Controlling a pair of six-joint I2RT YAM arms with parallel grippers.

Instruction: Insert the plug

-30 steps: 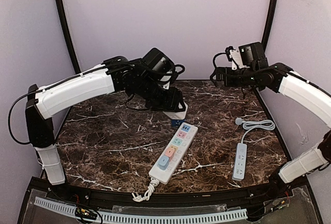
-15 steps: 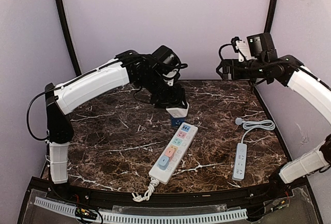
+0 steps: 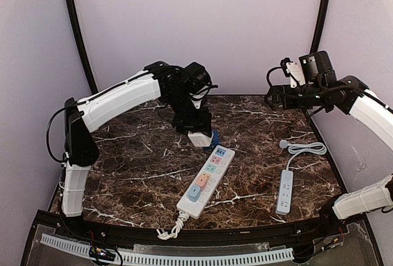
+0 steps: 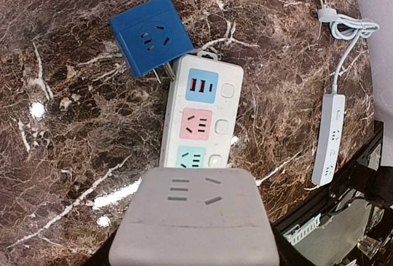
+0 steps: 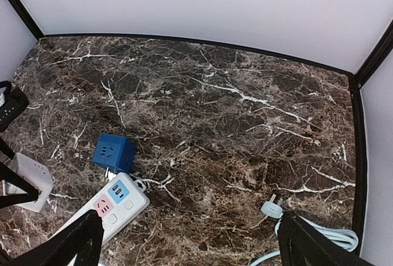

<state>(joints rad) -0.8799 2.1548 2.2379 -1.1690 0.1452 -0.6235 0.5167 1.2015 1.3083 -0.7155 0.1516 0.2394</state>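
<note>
Evidently the left pincer (image 3: 199, 138) holds a white cube adapter (image 4: 190, 217) near the far end of the coloured power strip (image 4: 202, 118).
Its socket face is toward the wrist camera, so the prongs presumably point at the desk (image 4: 73, 125); they and the fingers are hidden behind it. A blue cube adapter (image 4: 149, 35) lies just beside the strip's end. The right pincer (image 5: 189, 241) hangs wide open.
</note>
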